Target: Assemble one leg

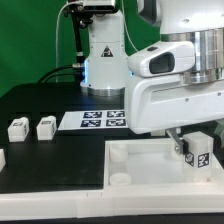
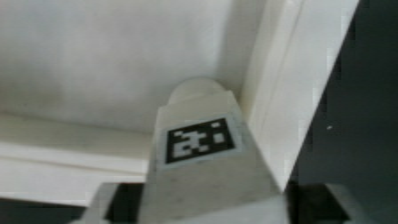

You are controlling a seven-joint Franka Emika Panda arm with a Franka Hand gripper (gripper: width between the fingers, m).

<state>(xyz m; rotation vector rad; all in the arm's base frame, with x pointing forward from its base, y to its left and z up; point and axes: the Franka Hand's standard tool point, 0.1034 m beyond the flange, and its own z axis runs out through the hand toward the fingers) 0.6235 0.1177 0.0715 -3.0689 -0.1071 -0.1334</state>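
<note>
My gripper [image 1: 197, 150] is shut on the leg [image 1: 198, 154], a small white post with a black-and-white tag, and holds it over the right part of the large white panel [image 1: 150, 165]. In the wrist view the leg [image 2: 201, 150] stands between my fingers [image 2: 121, 205], its tip by the panel's raised rim [image 2: 276, 70] at a corner. Whether the leg touches the panel I cannot tell.
Two more white legs [image 1: 18, 128] [image 1: 46, 127] lie on the black table at the exterior view's left, with another white piece [image 1: 2, 158] at the left edge. The marker board [image 1: 95, 119] lies behind the panel. The arm's base [image 1: 100, 60] stands at the back.
</note>
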